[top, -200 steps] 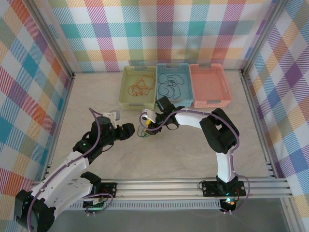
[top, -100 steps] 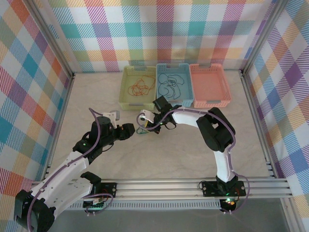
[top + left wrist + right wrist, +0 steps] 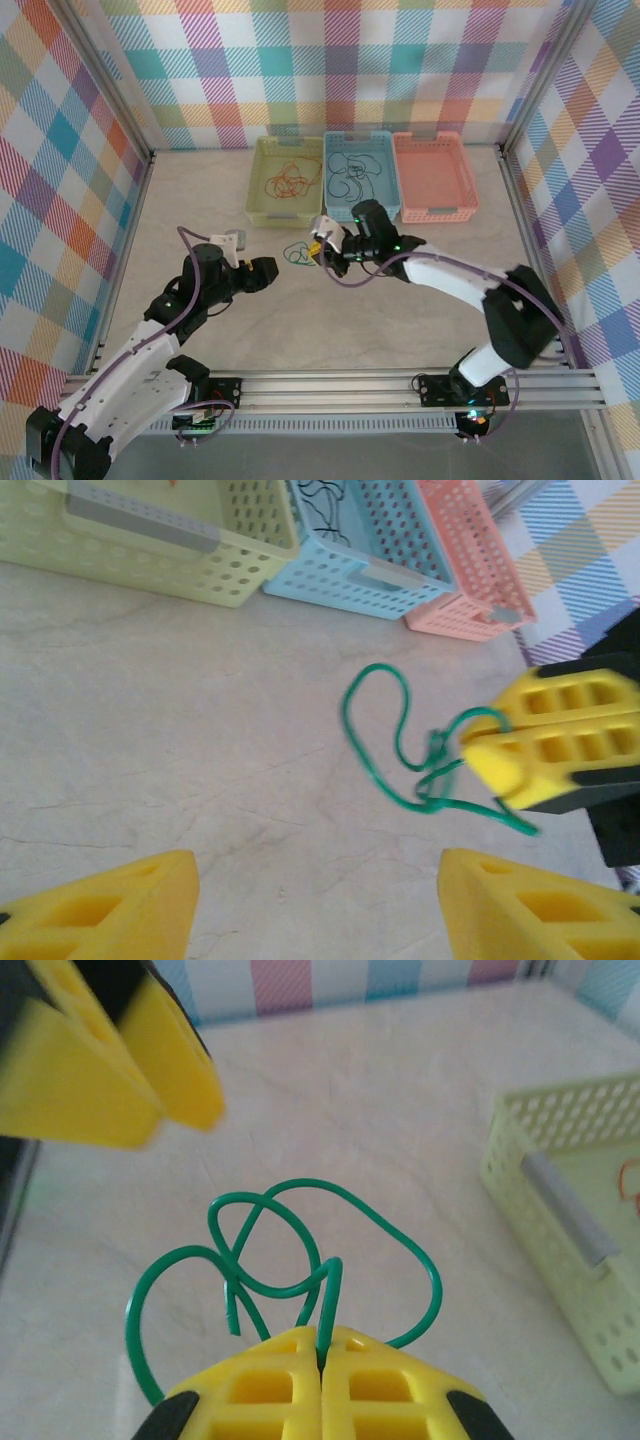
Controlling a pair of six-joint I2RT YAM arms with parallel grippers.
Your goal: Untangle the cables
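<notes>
Since a second ago the right arm has unfolded, its elbow swung out toward 4 o'clock. Its jaws have gone from part open to pressed together, and the green cable (image 3: 296, 252) has shifted a little toward 12 o'clock with them.

Nearest the bases, the left gripper (image 3: 270, 268) hovers over the table (image 3: 400, 310) at about 8 o'clock from the middle, pointing toward 3 o'clock. In the left wrist view the left gripper (image 3: 318, 890) has its yellow fingers (image 3: 110, 910) standing wide apart with nothing between them.

Just beyond, at its 2 o'clock, the green cable (image 3: 375, 750) hangs in loose crossed loops above the table. One end runs into the right gripper (image 3: 500, 750), whose yellow pads are clamped on it. From above, the right gripper (image 3: 316, 250) sits near the middle of the table with the loops trailing from it toward 9 o'clock.

In the right wrist view the right gripper (image 3: 320, 1370) has its pads shut tight on a strand of the green cable (image 3: 331, 1295). The loops spread ahead of it, and the left gripper (image 3: 130, 1070) is at 11 o'clock, well apart from the cable.

Farthest off, along the 12 o'clock edge, three baskets stand side by side, touching. The yellow basket (image 3: 256, 190) holds an orange cable (image 3: 288, 182), the blue basket (image 3: 358, 137) holds dark cables (image 3: 350, 170), and the pink basket (image 3: 435, 175) stands at the 3 o'clock end.
</notes>
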